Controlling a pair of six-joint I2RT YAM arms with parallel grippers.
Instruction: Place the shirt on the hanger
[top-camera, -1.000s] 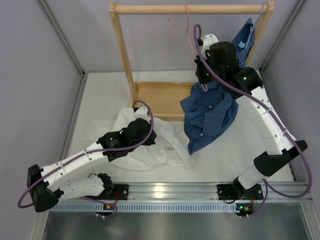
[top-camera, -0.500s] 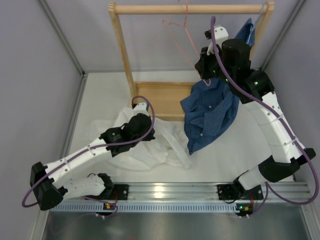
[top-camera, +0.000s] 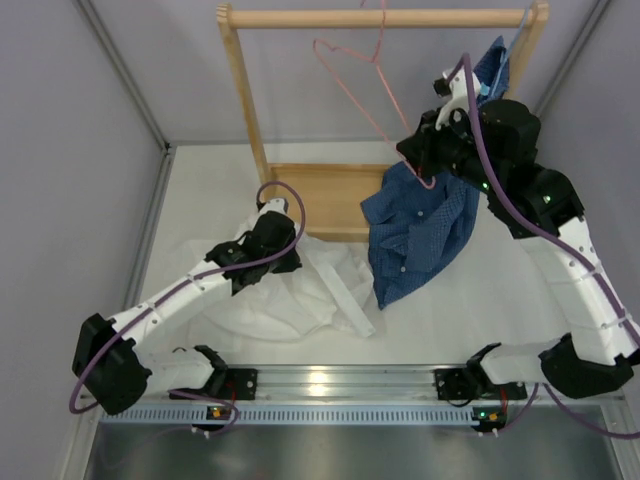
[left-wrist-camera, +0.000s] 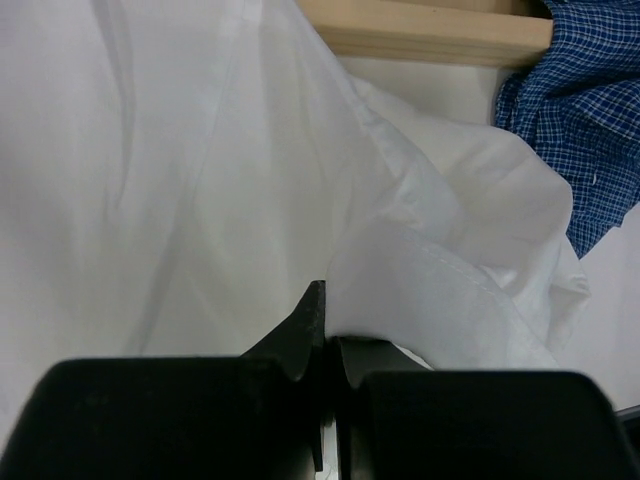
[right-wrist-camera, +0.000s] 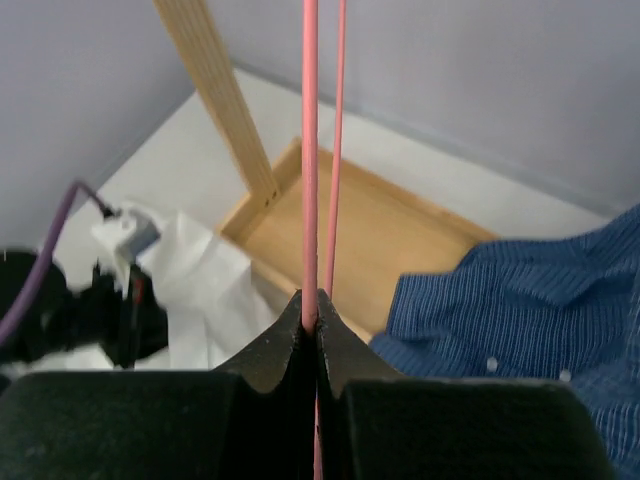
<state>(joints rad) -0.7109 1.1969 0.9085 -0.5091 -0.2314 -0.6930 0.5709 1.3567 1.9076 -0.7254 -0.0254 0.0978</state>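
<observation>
Pink wire is what your right gripper (right-wrist-camera: 310, 300) has. The hanger (right-wrist-camera: 310, 150) rises straight out of its jaws, which are closed tight on one thin bar, and a second bar runs just beside the first. From above, the hanger slants from its hook up at the wooden rod (top-camera: 300, 17) down and to the right into that gripper. The gripper holds it near the lower corner, raised above the table (top-camera: 470, 300). Directly under the gripper is the blue shirt (top-camera: 415, 235), which hangs from the right end of the rack and spills over the right side of the rack's base tray (top-camera: 320, 195) onto the table.

Your left gripper (left-wrist-camera: 325, 300) is down low with its jaws pressed together, and a fold of the white shirt (left-wrist-camera: 180, 180) is pinched at the tips. The cloth lifts a little into that grip and falls away on both sides. The shirt itself lies crumpled on the table left of centre, in front of the base tray and partly under your left arm. Its right edge lies just beside the hem of the blue shirt, though you cannot tell whether the two touch. The shirt and the hanger are well apart, one held by each arm, and no part of the shirt is on the wire.
</observation>
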